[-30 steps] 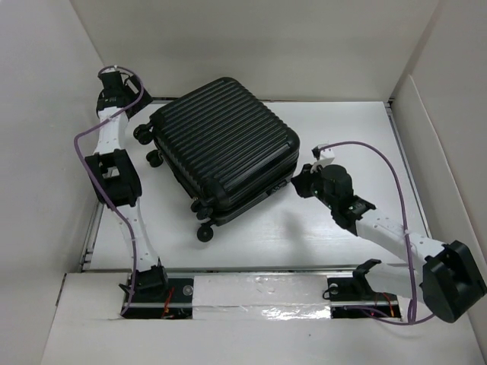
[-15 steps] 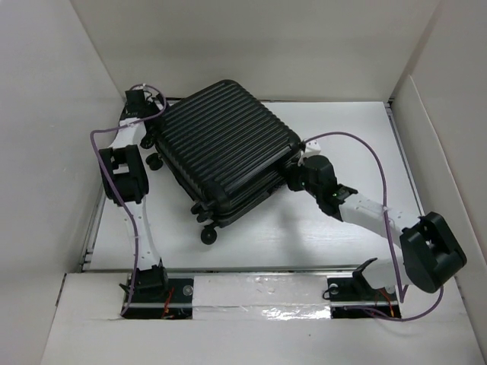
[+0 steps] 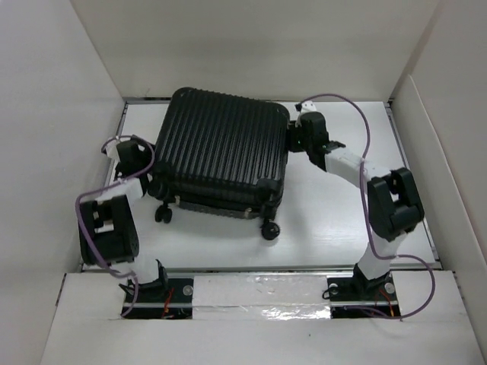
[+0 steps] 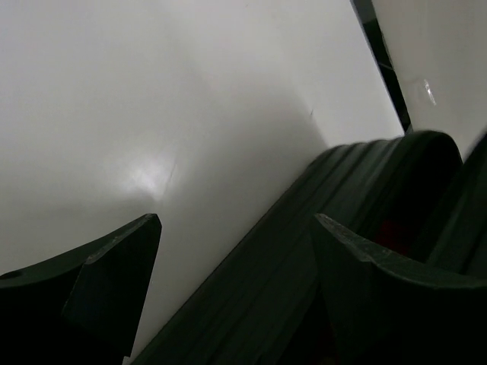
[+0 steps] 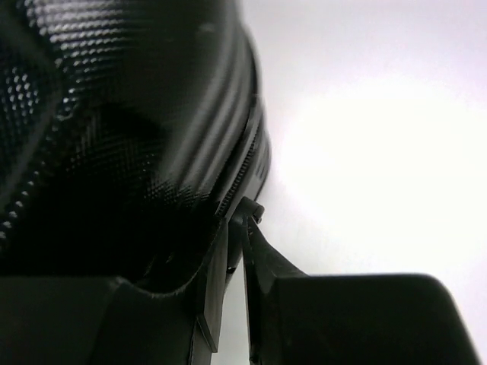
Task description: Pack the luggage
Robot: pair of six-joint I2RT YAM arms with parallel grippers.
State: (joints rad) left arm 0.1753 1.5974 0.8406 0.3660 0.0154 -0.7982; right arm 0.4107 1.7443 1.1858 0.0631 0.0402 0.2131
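The luggage (image 3: 221, 152) is a black ribbed suitcase lying flat and closed in the middle of the table, with its caster wheels (image 3: 269, 230) toward me. My right gripper (image 3: 293, 138) is at its far right corner. In the right wrist view it (image 5: 242, 228) is shut on the zipper pull (image 5: 255, 211) at the shell's seam (image 5: 114, 114). My left gripper (image 3: 154, 156) is against the suitcase's left side. In the left wrist view it (image 4: 236, 220) is open, with the ribbed shell (image 4: 289, 266) between and under the fingers.
White walls enclose the table (image 3: 342, 213) on the left, back and right. A dark gap (image 3: 141, 99) runs along the far edge. A taped white ledge (image 3: 259, 293) lies at the near edge between the arm bases.
The suitcase has turned counter-clockwise, so its wheels now face me. My right arm swung to the far right corner with it. My left arm came down from the far left to the left side.
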